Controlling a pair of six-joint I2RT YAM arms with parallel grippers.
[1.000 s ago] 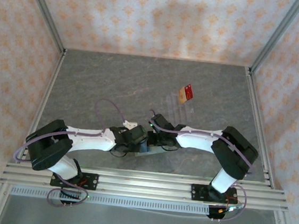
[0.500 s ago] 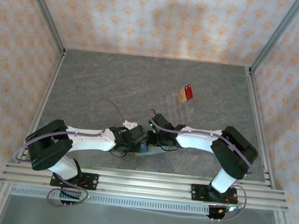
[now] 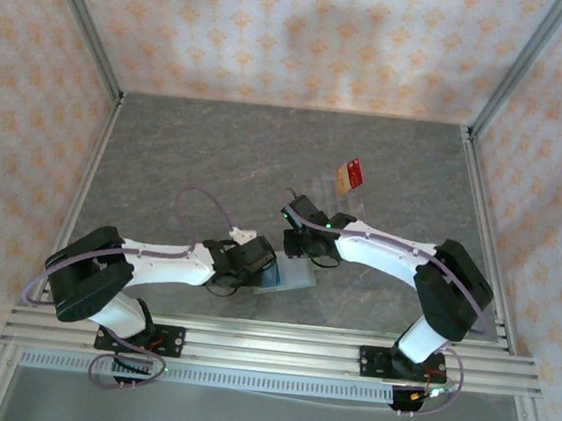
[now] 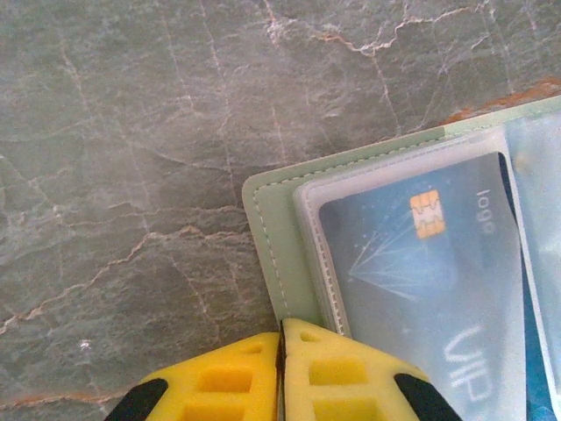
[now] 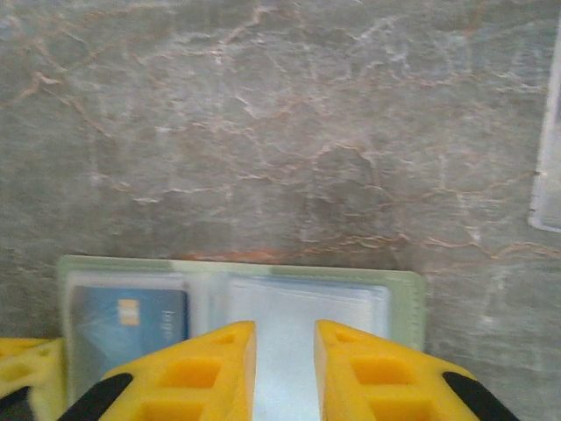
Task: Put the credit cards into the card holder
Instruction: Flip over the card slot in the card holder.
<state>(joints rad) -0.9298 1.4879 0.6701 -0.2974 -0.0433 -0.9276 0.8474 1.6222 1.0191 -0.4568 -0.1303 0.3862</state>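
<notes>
The sage-green card holder (image 3: 294, 276) lies open on the table near the arm bases. A blue credit card (image 4: 429, 289) with a gold chip sits inside its left clear pocket (image 5: 123, 320). My left gripper (image 4: 281, 326) is shut, its yellow fingertips pinching the holder's green edge (image 4: 272, 228). My right gripper (image 5: 284, 338) hovers over the pale right pocket (image 5: 298, 307), jaws slightly open with nothing between them. Red and gold-orange credit cards (image 3: 349, 175) stand in a clear tray farther back.
The clear ridged tray (image 3: 340, 193) stands behind and right of the holder; its edge shows at the right of the right wrist view (image 5: 548, 149). Metal frame rails (image 3: 490, 233) border the grey stone tabletop. Patterned walls enclose the space.
My right gripper has opened and drawn back from the holder toward the far side, uncovering more of the holder. The left gripper has stayed shut on the holder's edge.
</notes>
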